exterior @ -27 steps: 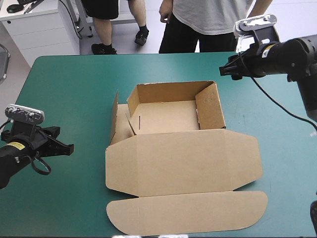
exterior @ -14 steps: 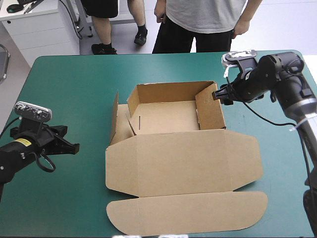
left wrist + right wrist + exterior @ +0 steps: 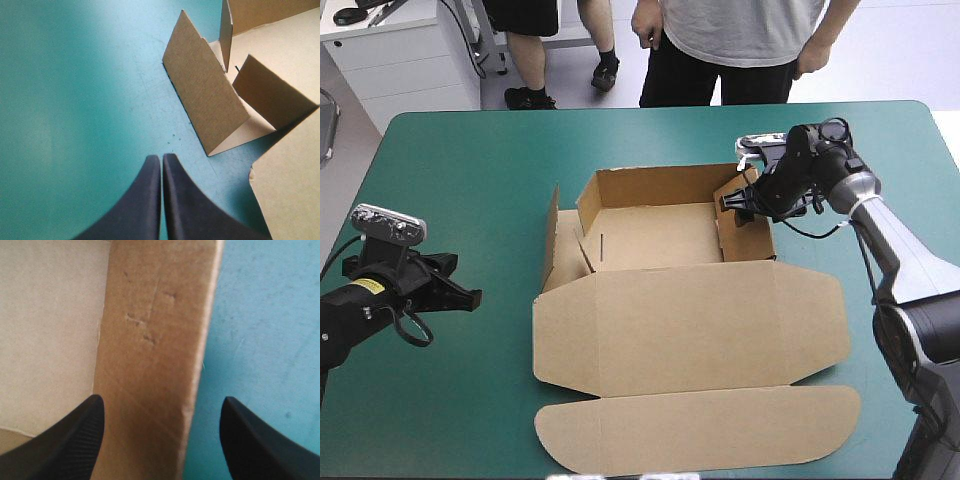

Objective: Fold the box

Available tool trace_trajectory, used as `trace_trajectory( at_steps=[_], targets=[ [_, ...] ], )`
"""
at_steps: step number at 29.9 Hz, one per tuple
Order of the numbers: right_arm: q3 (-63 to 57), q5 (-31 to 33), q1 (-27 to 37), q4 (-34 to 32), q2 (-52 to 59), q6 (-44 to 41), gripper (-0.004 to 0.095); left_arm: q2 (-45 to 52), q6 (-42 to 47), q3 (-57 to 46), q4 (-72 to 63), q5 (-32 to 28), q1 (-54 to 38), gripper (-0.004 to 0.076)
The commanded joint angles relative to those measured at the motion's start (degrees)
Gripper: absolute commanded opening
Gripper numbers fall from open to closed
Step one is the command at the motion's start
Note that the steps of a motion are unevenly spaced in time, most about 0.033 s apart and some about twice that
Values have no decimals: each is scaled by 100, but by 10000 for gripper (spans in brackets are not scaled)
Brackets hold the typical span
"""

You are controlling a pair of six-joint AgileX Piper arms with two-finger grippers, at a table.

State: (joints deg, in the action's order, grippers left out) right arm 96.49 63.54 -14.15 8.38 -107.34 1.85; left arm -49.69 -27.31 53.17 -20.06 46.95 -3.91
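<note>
Right gripper (image 3: 161, 400) spread wide, black fingers (image 3: 75, 440) straddling box (image 3: 660, 235) right wall (image 3: 155, 340): one on tray side, other over teal-green cover (image 3: 265, 315). Left gripper (image 3: 161, 157) clenched, empty; left flap (image 3: 205, 95) ahead, apart.

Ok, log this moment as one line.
phase: fold box | right claw: open, astride right wall | left claw: shut, over teal-green cover, clear of box | lid: flat
</note>
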Motion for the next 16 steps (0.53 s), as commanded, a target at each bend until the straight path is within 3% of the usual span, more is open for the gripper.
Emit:
trace_trajectory(
  at_steps=[1, 7, 12, 16],
  targets=[
    [134, -268, 20, 115, 130, 8, 610, 22, 27, 144, -198, -248, 26, -8],
    [134, -388, 20, 115, 50, 8, 541, 22, 27, 144, -198, -166, 26, -8],
    [134, -338, 20, 115, 14, 8, 297, 22, 27, 144, -198, -166, 26, -8],
    [134, -304, 20, 90, 14, 32, 46, 22, 27, 144, -198, -166, 26, -8]
  ],
)
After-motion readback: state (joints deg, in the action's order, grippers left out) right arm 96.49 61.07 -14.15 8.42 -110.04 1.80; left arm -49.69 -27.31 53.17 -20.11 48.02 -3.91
